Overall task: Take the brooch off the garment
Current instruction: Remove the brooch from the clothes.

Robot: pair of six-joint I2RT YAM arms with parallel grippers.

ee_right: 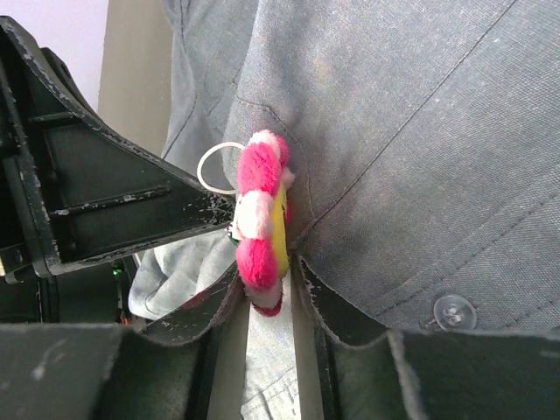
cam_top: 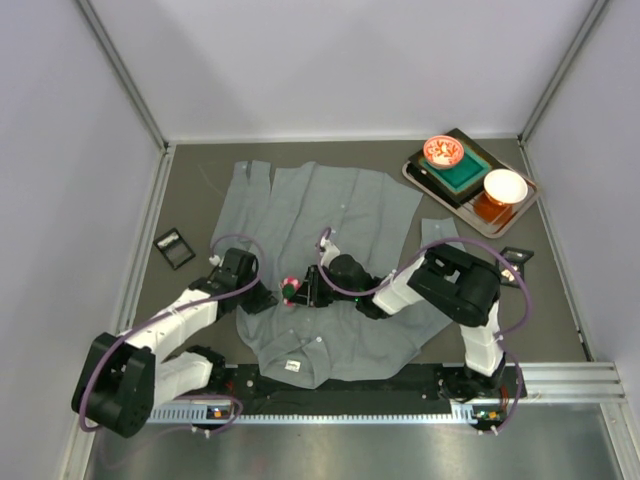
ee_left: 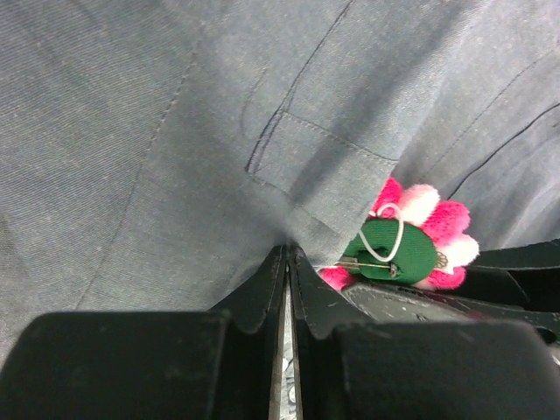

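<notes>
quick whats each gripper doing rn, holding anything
left gripper: jaws shut, pinching the garment cloth beside the brooch
right gripper: jaws closed on the brooch's edge

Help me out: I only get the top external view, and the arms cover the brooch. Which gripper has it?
Observer: The right gripper. Its wrist camera shows the fluffy pink-and-white brooch held edge-on in its jaws.
Operator: And the left one?
Observer: The left gripper is closed on a fold of the garment, just beside the brooch.
Operator: Is the pin out of the cloth?
Observer: I cannot tell. The left wrist view shows a green backing with a metal pin across it, right against the chest pocket.
</notes>
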